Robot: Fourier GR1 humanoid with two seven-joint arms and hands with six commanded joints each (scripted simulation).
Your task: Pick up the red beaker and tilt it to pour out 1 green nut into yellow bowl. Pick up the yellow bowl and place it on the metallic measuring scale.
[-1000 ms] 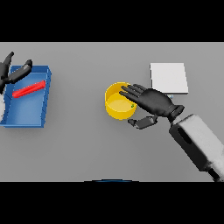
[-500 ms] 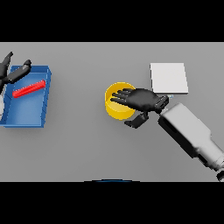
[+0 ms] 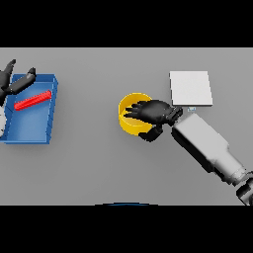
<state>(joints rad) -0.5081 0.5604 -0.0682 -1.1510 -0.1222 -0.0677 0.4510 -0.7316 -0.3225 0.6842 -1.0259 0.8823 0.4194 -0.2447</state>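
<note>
My right hand (image 3: 154,112) is over the round yellow bowl (image 3: 129,120) near the middle of the flat grey surface (image 3: 99,163). Fingers lie across the bowl's rim on its right side and reach in over the opening, thumb curls down along the outer wall at the lower right, so the rim is btw fingers and thumb. Bowl looks like it sits on the surface (can't tell if it's lifted at all). Bowl's inside is mostly covered by my hand; contents not visible.

White-grey forearm comes in from the lower right, angled up-left twd the bowl.

Pale metallic square measuring scale (image 3: 191,88) lies up-right of the bowl, near it but apart. My wrist passes just below the scale's lower left corner.

Far left: blue rectangular tray (image 3: 29,131) w/ raised walls. A long red beaker (image 3: 33,100) lies on its side in the tray's upper half, tilted, right end higher in view. My left hand (image 3: 14,81) is at the tray's upper left corner, fingers spread and relaxed, one fingertip over the tray's top rim, not touching the beaker. Beaker and bowl are well apart.
</note>
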